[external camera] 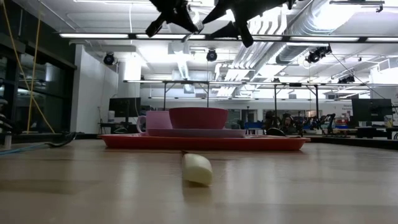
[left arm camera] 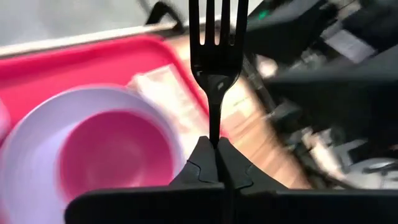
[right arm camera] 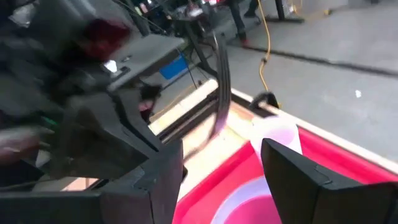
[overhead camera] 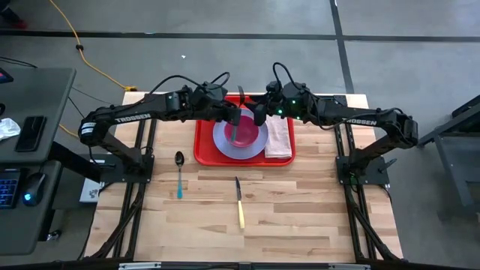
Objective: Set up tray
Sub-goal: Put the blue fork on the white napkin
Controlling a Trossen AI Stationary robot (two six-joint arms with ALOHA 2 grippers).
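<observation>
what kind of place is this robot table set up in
Probably a robotics lab or workshop in an industrial hall: exposed silver ceiling ducts, a bare grey concrete floor with a yellow cable, and a dark desk with a keyboard beside the wooden table.

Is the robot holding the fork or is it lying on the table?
Holding it. The left tool is shut on the black fork's handle, up over the tray.

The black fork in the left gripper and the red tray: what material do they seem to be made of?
The black fork, held by the shut left gripper, looks like glossy moulded plastic: a uniform black head, with soft highlights on the neck. Coated metal cannot be ruled out. The red rectangular tray also looks like plastic: even saturated colour, rounded corners, a low moulded rim.
</observation>
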